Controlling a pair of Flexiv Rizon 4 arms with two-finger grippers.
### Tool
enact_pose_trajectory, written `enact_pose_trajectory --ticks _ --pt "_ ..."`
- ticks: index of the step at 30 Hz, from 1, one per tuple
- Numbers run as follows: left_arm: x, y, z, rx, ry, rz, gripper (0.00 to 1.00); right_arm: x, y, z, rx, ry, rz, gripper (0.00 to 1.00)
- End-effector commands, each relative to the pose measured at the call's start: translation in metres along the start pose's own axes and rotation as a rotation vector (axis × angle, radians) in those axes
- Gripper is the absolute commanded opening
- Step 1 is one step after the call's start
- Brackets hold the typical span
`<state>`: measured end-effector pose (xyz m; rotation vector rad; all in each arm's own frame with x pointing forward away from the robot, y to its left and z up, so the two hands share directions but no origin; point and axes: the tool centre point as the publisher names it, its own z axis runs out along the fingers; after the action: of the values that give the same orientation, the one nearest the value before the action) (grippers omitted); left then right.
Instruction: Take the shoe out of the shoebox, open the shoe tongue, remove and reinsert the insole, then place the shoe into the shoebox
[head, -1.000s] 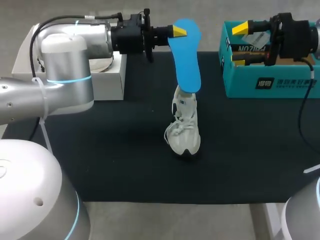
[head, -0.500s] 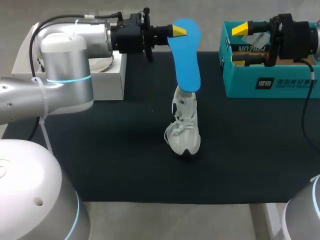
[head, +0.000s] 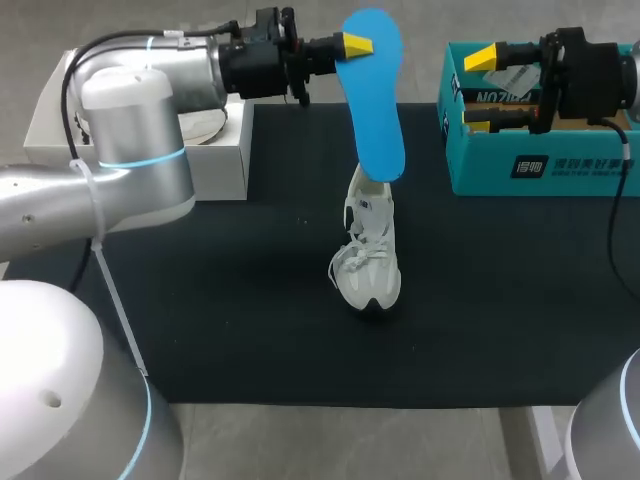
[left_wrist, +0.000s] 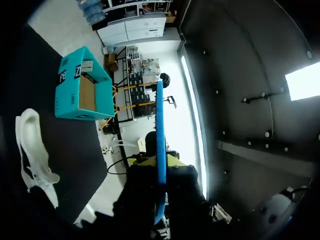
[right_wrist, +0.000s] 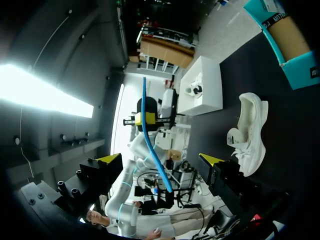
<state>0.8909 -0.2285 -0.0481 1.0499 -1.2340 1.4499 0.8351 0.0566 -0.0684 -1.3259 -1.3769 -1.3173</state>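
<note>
Blue foam, thin and floppy, is all that the left gripper has hold of: its yellow-tipped fingers are clamped on the top end of the insole, which hangs nearly upright with its lower end right at the collar of the white sneaker. Whether that end is inside the opening or only in front of it, I cannot tell. The sneaker sits on its sole on the black mat, held by nothing. The right gripper hovers wide open and empty by the teal shoebox, well apart from the shoe. That is probably the main risk: if the insole is pushed down into an unsteadied shoe, the shoe could slide or tip over rather than take it. A grip at one end leaves the long free length to bend, so it may buckle at the collar or catch on the tongue and laces. It might also twist or slip in the pinch — the left wrist view shows it edge-on, with little of it between the fingers.
</note>
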Motion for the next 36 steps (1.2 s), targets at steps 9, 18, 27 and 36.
enact_pose_trajectory --ticks 9,18,27,36 --pt "0.002 0.006 0.001 -0.076 -0.100 0.612 0.00 0.000 0.000 0.002 -0.001 -0.002 0.001 1.00" --pt "-0.003 0.015 -0.001 -0.070 -0.093 0.673 0.00 0.000 0.000 0.002 -0.001 -0.002 0.001 1.00" --pt "-0.003 0.015 -0.001 -0.070 -0.093 0.673 0.00 0.000 0.000 0.002 -0.001 -0.002 0.001 1.00" --pt "-0.018 0.007 0.012 0.001 0.061 1.313 0.00 0.000 0.000 0.002 -0.001 -0.002 0.001 1.00"
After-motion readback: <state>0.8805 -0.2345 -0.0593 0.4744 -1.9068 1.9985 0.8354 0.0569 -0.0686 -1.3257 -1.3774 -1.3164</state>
